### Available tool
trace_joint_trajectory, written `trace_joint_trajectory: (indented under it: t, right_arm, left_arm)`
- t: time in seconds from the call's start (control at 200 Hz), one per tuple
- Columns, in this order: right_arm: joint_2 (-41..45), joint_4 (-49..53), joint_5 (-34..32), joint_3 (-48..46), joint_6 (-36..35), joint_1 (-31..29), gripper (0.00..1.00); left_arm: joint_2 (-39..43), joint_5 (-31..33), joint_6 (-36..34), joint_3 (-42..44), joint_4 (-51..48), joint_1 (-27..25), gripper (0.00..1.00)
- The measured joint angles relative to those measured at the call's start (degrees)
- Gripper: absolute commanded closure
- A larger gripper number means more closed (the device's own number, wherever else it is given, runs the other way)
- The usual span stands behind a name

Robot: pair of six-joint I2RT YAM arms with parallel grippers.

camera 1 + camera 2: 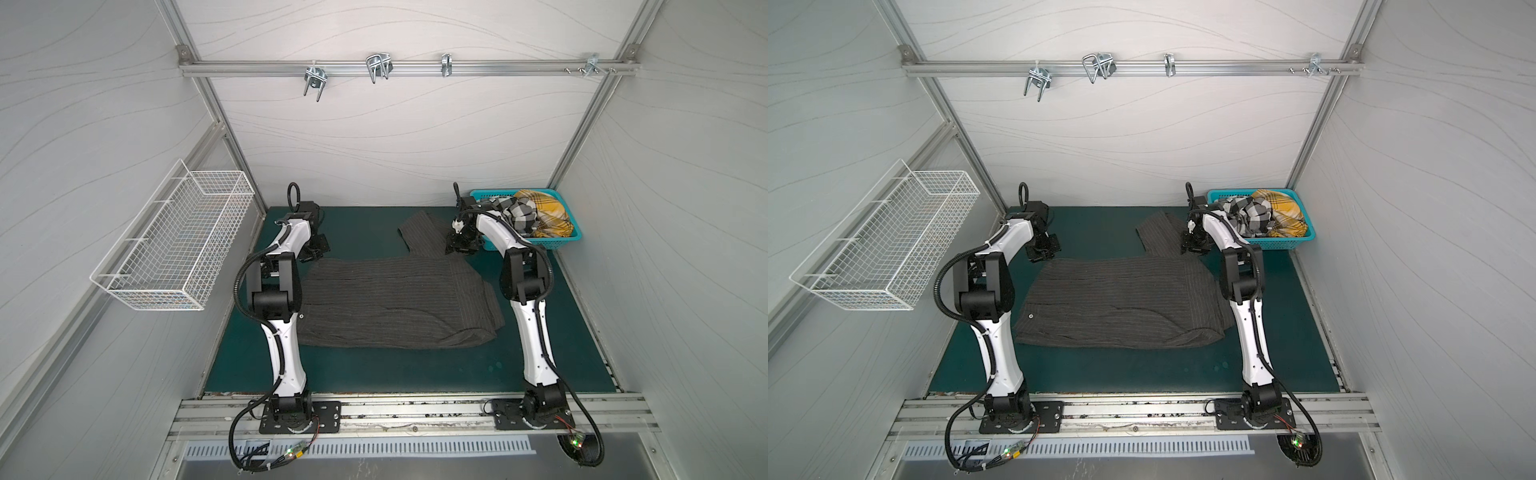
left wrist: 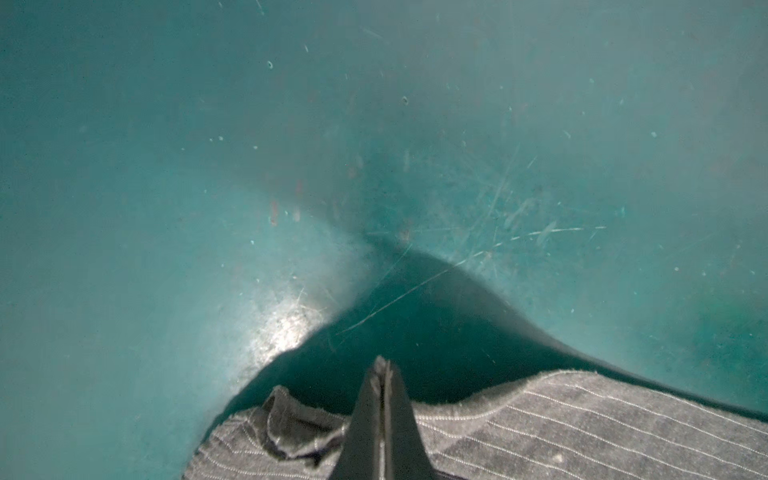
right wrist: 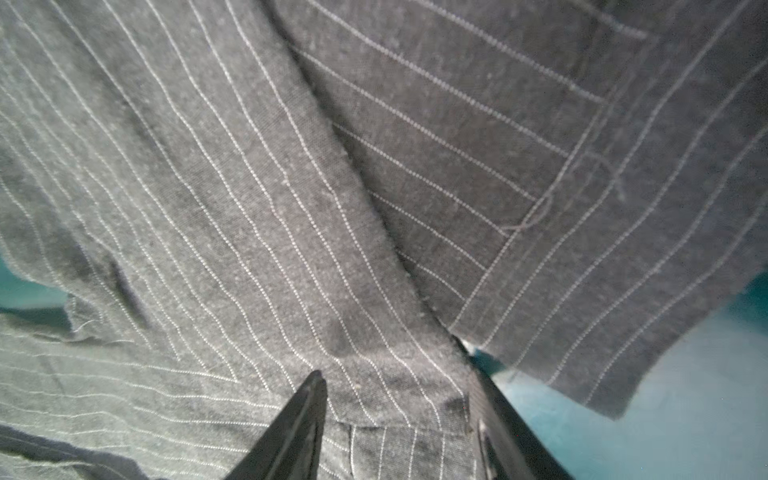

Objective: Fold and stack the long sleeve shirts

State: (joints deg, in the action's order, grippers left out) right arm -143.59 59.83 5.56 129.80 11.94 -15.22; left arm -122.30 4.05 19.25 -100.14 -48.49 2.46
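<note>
**pinstripe shirt laid out beside teal basket**

- pinstripe shirt [image 1: 399, 303]: dark charcoal, spread flat on the green tabletop [image 1: 374, 374], just in front of the teal basket [image 1: 557, 243]. one sleeve angles up and away from the basket.
- check shirt [image 1: 517, 216] and yellow plaid shirt [image 1: 548, 212]: crumpled together inside the basket.
- right pincer [image 3: 392, 365]: beside the basket, spread astride the sleeve's root.
- left pincer [image 2: 380, 370]: well apart from the basket, at the pinstripe shirt's far end. it is pressed together on the cloth edge, which is lifted off the tabletop.
</note>
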Motion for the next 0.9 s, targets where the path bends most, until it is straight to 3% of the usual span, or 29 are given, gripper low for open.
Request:
trace_joint_trajectory:
  t: [0.245, 0.62, 0.9]
  right_arm:
    - [-0.9, 1.1, -0.4, 1.6, 0.0, -0.2, 0.42]
    - [5.9, -0.6, 0.7, -5.8, 0.3, 0.5, 0.41]
    - [2.4, 0.0, 2.7, -4.5, 0.7, 1.7, 0.43]
  left_arm:
    - [0.0, 0.0, -0.2, 0.9, 0.1, 0.0, 1.00]
    - [0.0, 0.1, -0.2, 1.0, 0.4, 0.0, 1.00]
    - [0.0, 0.1, -0.2, 1.0, 0.4, 0.0, 1.00]
